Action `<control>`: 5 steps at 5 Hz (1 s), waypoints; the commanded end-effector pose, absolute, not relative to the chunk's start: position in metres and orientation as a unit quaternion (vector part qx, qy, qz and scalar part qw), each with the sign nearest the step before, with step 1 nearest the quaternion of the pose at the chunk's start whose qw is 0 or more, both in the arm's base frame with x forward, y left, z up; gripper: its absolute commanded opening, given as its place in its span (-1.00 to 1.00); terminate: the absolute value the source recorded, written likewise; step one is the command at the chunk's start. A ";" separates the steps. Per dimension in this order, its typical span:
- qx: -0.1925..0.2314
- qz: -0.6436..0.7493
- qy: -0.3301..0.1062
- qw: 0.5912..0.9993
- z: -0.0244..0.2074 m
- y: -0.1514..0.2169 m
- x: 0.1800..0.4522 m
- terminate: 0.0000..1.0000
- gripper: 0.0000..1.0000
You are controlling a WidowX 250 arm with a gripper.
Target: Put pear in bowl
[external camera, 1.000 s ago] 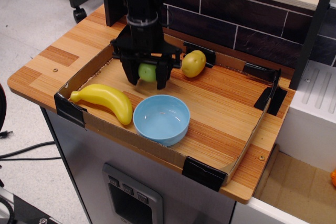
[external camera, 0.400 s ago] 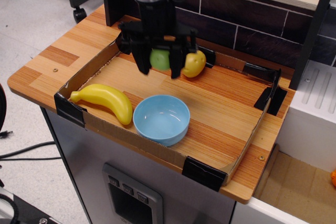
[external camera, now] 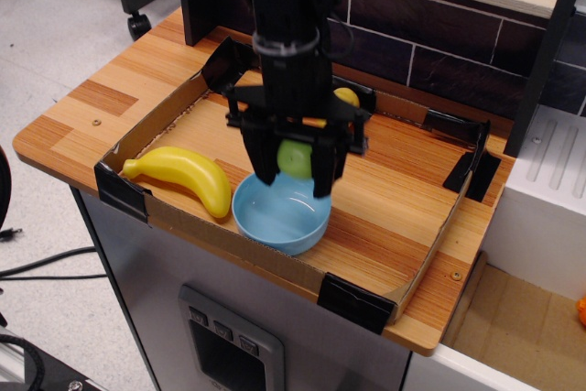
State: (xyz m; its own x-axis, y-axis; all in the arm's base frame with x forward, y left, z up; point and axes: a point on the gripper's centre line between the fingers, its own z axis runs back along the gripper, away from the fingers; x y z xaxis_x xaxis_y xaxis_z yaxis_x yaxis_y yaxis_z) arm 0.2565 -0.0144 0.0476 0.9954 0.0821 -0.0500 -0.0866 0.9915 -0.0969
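Lab – robot arm, toy-fruit tray, office-chair wheels.

Tool: moved from the back left of the worktop, forward and to the right, now over the far rim of the bowl. Pear: carried along between the fingers, first lifted off the surface, now lower and just above the bowl's hollow. Yellow-brown fruit: earlier in plain sight, now mostly hidden behind the arm.
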 end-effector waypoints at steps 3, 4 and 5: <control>-0.061 0.029 -0.005 0.998 0.079 0.006 0.256 -1.00 1.00; -0.061 0.034 -0.017 0.997 0.099 0.008 0.260 -1.00 1.00; -0.035 0.026 -0.003 0.999 0.111 0.011 0.272 -1.00 1.00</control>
